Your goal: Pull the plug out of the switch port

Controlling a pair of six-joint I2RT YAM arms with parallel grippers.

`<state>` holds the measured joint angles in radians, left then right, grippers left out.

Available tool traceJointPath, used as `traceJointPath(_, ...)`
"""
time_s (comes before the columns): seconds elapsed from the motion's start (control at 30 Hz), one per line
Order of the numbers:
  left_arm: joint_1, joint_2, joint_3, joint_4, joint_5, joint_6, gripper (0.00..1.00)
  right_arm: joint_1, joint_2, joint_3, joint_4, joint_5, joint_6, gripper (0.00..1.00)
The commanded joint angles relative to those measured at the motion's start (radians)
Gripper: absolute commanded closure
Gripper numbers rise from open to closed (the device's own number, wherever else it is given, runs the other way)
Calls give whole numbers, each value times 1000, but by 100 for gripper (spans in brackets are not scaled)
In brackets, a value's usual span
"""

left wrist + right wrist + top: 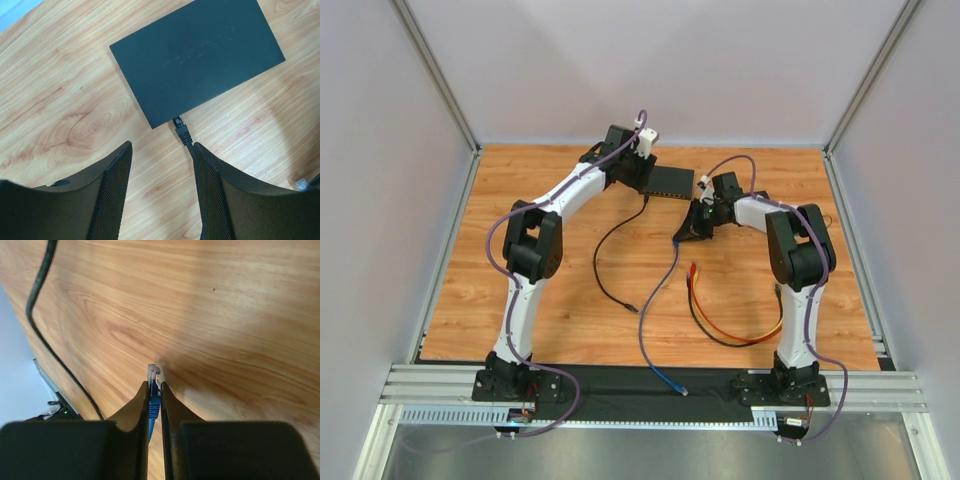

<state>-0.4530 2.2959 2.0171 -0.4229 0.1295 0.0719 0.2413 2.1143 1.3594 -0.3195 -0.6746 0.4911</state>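
While the right gripper [154, 385] is pinching a blue plug [153, 375], the left gripper [162, 147] is gaping wide; the switch [197, 57] is holding a black plug [182, 131] just ahead.

The tabletop [60, 100] is smooth, light wood grain, perhaps laminate. The switch [200, 55] is matt black. The plug [153, 373] is clear plastic.
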Motion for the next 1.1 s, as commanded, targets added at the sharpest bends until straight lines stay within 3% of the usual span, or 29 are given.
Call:
traceJointPath(0.0, -3, -41, 3, 35, 27, -6, 40, 9, -14, 23, -49, 92, -48, 88)
traceJointPath(0.03, -3, -36, 9, 35, 27, -4, 39, 13, -22, 23, -38, 130, -46, 73)
traceJointPath(0.1, -3, -23, 23, 32, 30, -1, 39, 23, -36, 47, -55, 167, -59, 56)
traceJointPath(0.23, -3, -15, 46, 36, 39, 14, 39, 44, -43, 108, -64, 259, -52, 43)
traceJointPath(0.5, 19, -16, 48, 52, 58, 28, 39, 73, 74, 325, 20, 241, 104, 39)
traceJointPath(0.67, 39, -4, 48, 76, 96, 20, 39, 99, 124, 267, 416, 239, 417, 40)
traceJointPath(0.83, 54, 2, 45, 85, 94, 23, 40, 136, 130, 239, 457, 342, 414, 42)
traceJointPath(1.07, 59, 7, 22, 107, 79, 3, 41, 135, 147, 208, 471, 372, 406, 49)
